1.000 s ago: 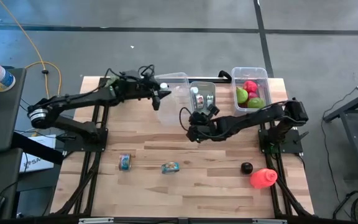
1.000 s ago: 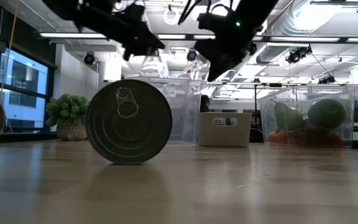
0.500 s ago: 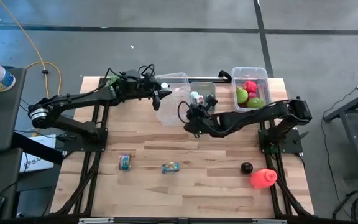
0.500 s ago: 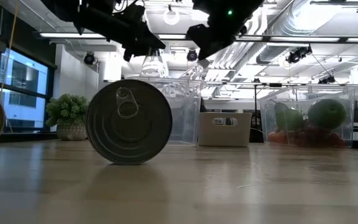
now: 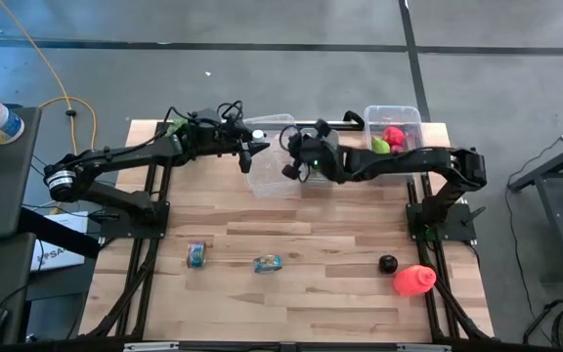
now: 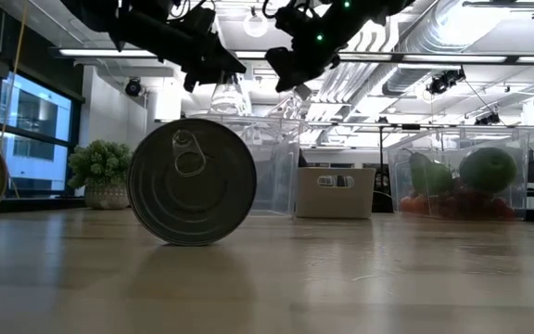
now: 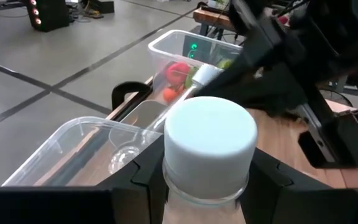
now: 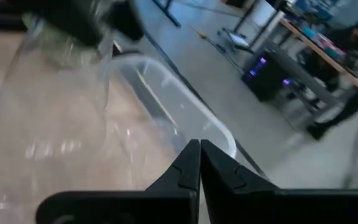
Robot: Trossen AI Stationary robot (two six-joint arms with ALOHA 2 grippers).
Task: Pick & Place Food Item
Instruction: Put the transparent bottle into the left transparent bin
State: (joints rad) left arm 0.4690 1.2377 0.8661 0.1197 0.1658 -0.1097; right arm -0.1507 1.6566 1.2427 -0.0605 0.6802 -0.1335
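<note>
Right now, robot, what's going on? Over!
Left claw gripping white-capped bottle over clear bin. Right claw shut, empty, close beside it.

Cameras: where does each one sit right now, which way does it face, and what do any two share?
High: overhead, straight down; both arms, table.
Low: tabletop height, level across; can close, arms above.
Left wrist: forward past its fingers on a white-capped bottle.
Right wrist: forward past its shut fingers at a clear bin.
High and low share the fruit bin.

White-capped clear bottle (image 7: 210, 140), red and green fruit (image 5: 392, 142), pale wooden table (image 5: 330, 254).
</note>
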